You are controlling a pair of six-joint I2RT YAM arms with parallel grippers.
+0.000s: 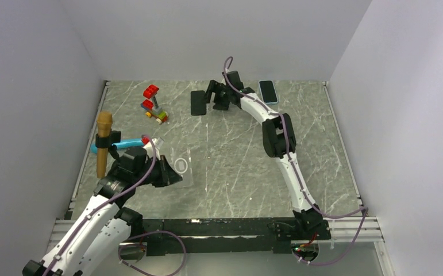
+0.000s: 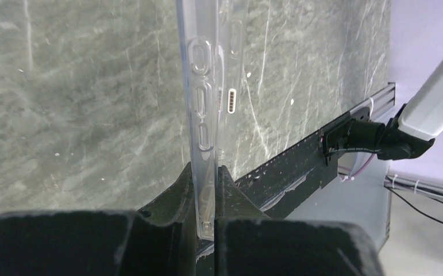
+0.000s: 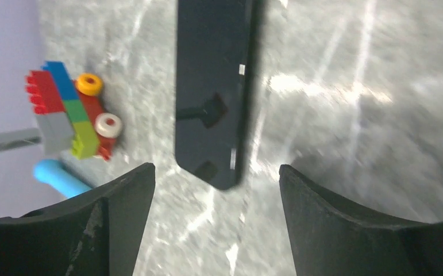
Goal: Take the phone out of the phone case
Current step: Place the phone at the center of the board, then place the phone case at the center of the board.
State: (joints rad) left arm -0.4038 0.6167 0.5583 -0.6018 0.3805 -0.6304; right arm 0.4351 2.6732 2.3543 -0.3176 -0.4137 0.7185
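The black phone [image 1: 197, 103] lies flat at the far middle of the table, out of its case. My right gripper [image 1: 210, 95] is open just to its right. In the right wrist view the phone [image 3: 210, 86] lies beyond and between the spread fingers, and the gripper [image 3: 216, 172] is empty. The clear phone case [image 1: 183, 167] is at the near left. My left gripper [image 1: 172, 175] is shut on its edge. In the left wrist view the case [image 2: 204, 109] stands edge-on, pinched between the fingers of the gripper [image 2: 206, 175].
A toy built of coloured bricks [image 1: 153, 103] stands at the far left, also seen in the right wrist view [image 3: 69, 112]. A brown-handled tool [image 1: 103, 144] and a blue object [image 1: 118, 145] lie at the left edge. A second phone, light blue [image 1: 268, 91], lies at the far right.
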